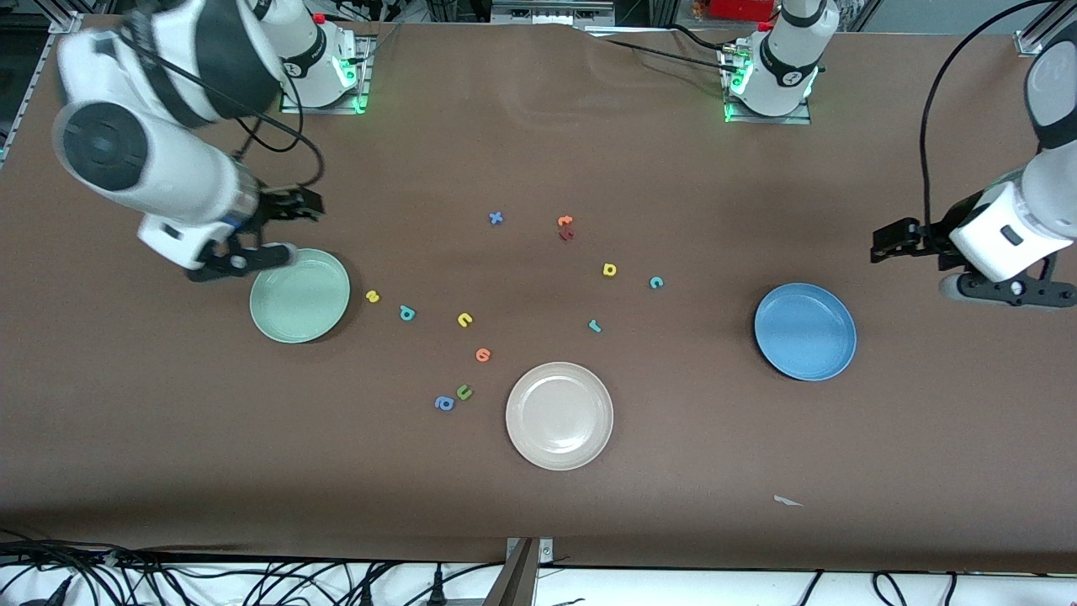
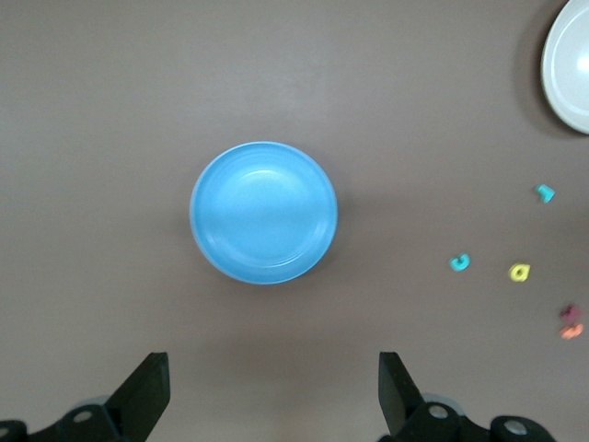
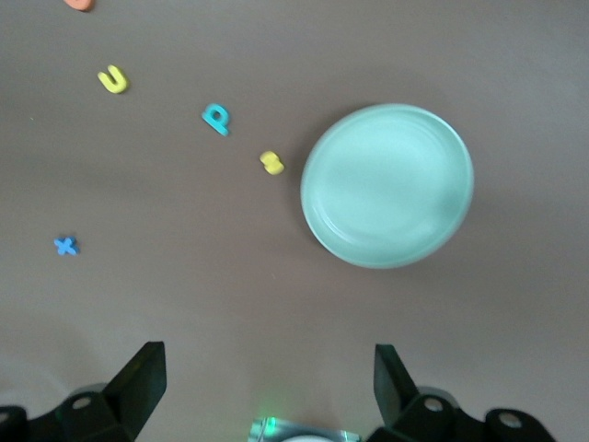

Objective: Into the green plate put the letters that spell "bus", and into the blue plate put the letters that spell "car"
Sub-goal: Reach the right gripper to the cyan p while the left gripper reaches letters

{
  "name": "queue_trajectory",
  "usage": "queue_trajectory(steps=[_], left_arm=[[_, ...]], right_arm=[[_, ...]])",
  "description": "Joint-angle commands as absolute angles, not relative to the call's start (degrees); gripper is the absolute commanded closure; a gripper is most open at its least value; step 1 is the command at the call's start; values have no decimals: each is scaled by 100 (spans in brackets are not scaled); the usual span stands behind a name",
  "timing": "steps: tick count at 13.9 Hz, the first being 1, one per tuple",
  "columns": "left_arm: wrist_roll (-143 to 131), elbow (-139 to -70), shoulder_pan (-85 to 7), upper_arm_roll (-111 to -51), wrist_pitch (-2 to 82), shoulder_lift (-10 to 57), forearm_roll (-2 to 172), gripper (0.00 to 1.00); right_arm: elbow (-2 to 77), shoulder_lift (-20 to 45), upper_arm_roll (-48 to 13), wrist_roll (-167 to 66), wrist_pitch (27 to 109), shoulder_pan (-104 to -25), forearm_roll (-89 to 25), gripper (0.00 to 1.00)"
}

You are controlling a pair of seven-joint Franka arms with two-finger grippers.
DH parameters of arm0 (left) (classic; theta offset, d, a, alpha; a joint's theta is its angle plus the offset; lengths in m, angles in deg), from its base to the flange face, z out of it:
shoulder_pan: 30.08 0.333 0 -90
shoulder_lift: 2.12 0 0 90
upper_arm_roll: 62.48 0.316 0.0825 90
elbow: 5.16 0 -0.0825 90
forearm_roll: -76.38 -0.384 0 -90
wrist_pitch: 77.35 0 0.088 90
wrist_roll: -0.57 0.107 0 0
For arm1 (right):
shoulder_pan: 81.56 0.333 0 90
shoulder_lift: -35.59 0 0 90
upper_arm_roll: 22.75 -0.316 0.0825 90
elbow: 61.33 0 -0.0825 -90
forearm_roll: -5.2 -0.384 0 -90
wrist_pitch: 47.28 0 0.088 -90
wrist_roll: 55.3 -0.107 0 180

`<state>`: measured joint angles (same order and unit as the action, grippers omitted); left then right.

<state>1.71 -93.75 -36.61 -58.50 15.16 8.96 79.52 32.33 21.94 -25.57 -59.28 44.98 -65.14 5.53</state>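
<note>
The green plate [image 1: 299,295] [image 3: 387,184] lies toward the right arm's end. Beside it sit a yellow s [image 1: 373,295] [image 3: 271,163], a teal b [image 1: 407,313] [image 3: 216,118] and a yellow u [image 1: 464,319] [image 3: 112,80]. The blue plate [image 1: 805,331] [image 2: 263,212] lies toward the left arm's end. Nearer the middle are a yellow a [image 1: 609,269] [image 2: 520,273], a teal c [image 1: 656,283] [image 2: 459,262] and a teal r [image 1: 595,326] [image 2: 546,192]. My right gripper [image 1: 307,231] [image 3: 269,382] hangs open and empty by the green plate's rim. My left gripper [image 1: 909,268] [image 2: 273,387] hangs open and empty beside the blue plate.
A cream-white plate [image 1: 559,415] [image 2: 571,64] lies nearest the front camera. Near it are an orange letter [image 1: 483,354], a green u [image 1: 464,391] and a blue a [image 1: 444,403]. Farther back lie a blue x [image 1: 496,218] [image 3: 65,246] and orange and dark red letters [image 1: 565,227].
</note>
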Motion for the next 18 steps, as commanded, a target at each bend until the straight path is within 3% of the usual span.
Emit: queue_trajectory(steps=[1, 3, 6, 7, 8, 9, 11, 18], left_arm=[[-748, -9445, -3763, -6343, 1800, 1176, 8025, 0], [-1259, -9525, -3772, -6677, 2186, 1378, 8025, 0], [-2216, -9499, -3956, -7100, 2784, 1913, 7955, 0], [-2358, -9481, -4053, -7110, 2907, 2028, 7981, 0], [-2421, -9464, -4141, -7118, 2995, 2125, 8025, 0], [-2595, -9455, -4289, -7118, 3101, 2230, 8025, 0], [-2773, -9429, -4396, -7118, 3251, 2450, 8034, 0], [-2808, -9446, -4634, -7110, 3725, 2952, 8306, 0]], right_arm=[[3244, 1724, -2513, -5838, 5262, -6223, 494, 0], [3568, 1512, -2618, -5847, 6148, -6065, 494, 0], [4673, 1388, -2679, -5838, 7852, -5898, 503, 3], [4973, 1301, -2706, -5812, 8424, -5880, 529, 5], [5098, 1135, -2706, -5559, 8891, -5889, 547, 16], [5082, 959, -2706, -5278, 9061, -5889, 538, 27], [5064, 730, -2697, -5056, 9385, -5898, 573, 40], [5038, 439, -2662, -4669, 9651, -5959, 819, 39]])
